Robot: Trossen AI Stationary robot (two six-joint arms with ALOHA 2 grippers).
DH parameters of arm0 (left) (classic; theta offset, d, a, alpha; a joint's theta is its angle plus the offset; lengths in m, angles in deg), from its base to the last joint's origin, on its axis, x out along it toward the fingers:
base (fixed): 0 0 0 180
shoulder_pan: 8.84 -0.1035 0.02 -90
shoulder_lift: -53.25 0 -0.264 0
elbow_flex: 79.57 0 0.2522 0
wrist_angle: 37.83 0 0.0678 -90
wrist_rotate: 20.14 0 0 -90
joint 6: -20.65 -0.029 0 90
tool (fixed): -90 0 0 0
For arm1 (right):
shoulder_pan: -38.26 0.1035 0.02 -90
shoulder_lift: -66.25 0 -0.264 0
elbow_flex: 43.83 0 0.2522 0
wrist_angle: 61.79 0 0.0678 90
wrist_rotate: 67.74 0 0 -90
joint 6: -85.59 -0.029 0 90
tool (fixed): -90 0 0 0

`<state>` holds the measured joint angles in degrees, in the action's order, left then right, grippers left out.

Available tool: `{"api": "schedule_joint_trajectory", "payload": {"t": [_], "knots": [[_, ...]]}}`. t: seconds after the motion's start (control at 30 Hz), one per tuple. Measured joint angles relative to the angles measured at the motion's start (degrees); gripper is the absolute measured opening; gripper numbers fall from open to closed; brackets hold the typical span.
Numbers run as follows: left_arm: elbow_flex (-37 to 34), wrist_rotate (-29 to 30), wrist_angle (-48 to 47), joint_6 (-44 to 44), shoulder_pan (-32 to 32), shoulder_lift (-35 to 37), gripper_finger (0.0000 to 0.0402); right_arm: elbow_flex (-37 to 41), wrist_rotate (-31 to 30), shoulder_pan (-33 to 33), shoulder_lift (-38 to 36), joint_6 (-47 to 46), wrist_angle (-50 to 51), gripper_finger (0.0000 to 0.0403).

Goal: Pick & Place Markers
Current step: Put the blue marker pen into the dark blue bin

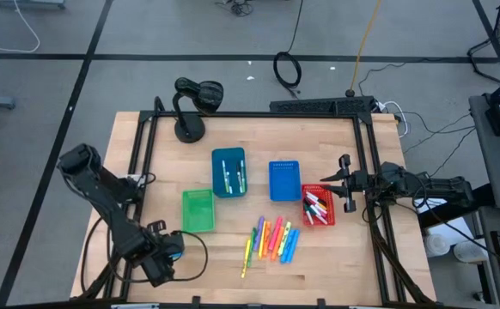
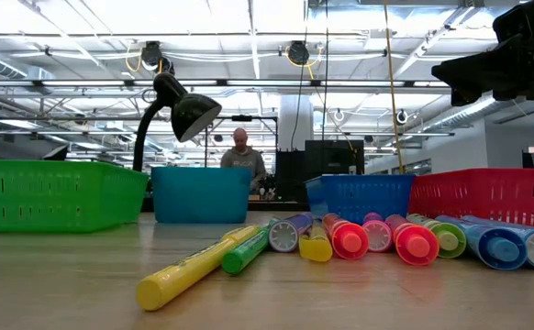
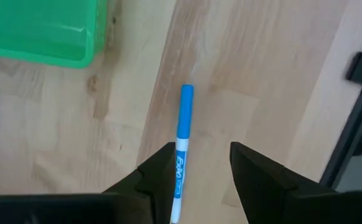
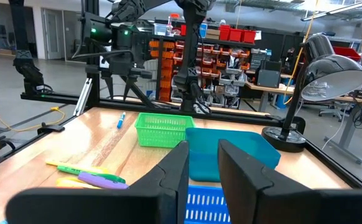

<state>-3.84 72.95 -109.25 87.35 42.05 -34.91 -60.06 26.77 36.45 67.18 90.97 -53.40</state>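
In the left wrist view the blue marker [image 3: 182, 149] runs out of frame behind the left tool [image 3: 199, 165], so its lower end is unseen. From above, the markers in the red bin [image 1: 317, 206] are too small to count. The green bin [image 3: 41, 28] is cut off by the frame's edge.

two dark jointed arms (black cables trailing along them), each ending in blunt, angular black fingers [image 3: 255, 180].
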Motion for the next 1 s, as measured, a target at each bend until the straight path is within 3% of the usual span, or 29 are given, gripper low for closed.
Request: {"api": "schedule_joint_trajectory", "payload": {"t": [0.3, 0.63, 1.0], "knots": [[-4.1, -1.2, 0.7, 3.5, 0.2, -3.7, 0.0157, 0.0, 0.0, 0.0, 0.0, 0.0, 0.0, 0.0071], [-11.3, -6.6, 16.9, 6.2, 1.7, -4.5, 0.0156, 0.0, 0.0, 0.0, 0.0, 0.0, 0.0, 0.0071], [-13.2, -6.5, 17.6, 10.2, 3.1, -4.5, 0.0156, 0.0, 0.0, 0.0, 0.0, 0.0, 0.0, 0.0071]]}}
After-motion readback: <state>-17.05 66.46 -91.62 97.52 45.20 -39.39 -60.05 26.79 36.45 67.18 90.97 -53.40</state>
